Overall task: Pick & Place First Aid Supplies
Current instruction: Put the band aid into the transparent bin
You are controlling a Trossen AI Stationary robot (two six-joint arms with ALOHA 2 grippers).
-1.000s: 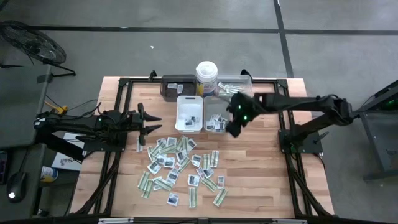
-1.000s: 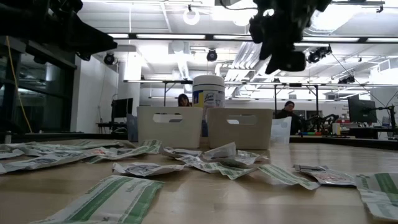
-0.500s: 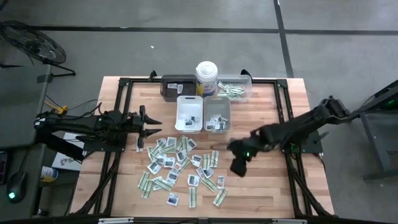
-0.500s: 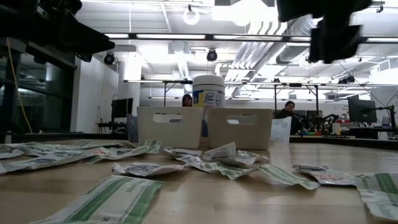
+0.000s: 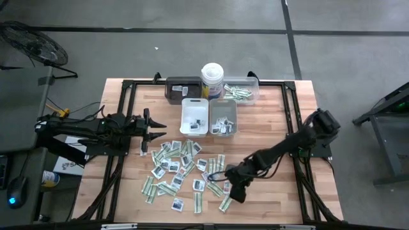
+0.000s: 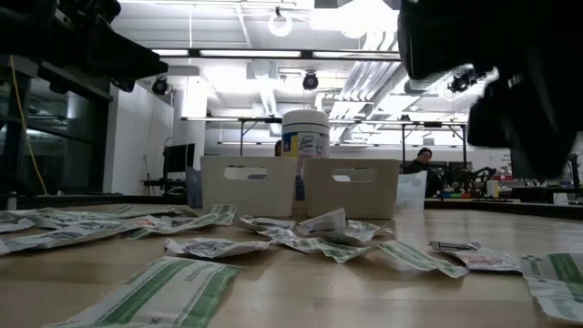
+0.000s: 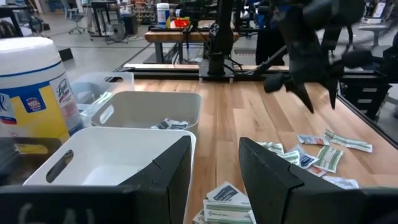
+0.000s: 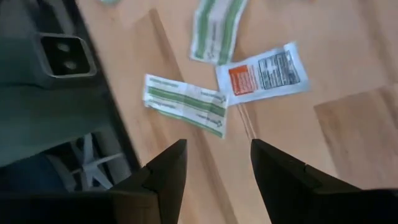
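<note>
First aid supplies (image 5: 182, 167) mostly lie scattered across the tabletop (image 5: 268, 137) at lower centre of the high view; a few packets sit in the grey tray (image 5: 223, 119), so most sorting remains. The right gripper (image 5: 235, 191), jaws apart and empty, hovers over the pile's lower right edge. The left gripper (image 5: 155, 130) waits at left, parted. The dark tray's (image 5: 181, 89) contents are probably packets, hard to make out.

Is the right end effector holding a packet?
No: in the right wrist view the right end effector is open and empty above a green-striped strip on the table.
</note>
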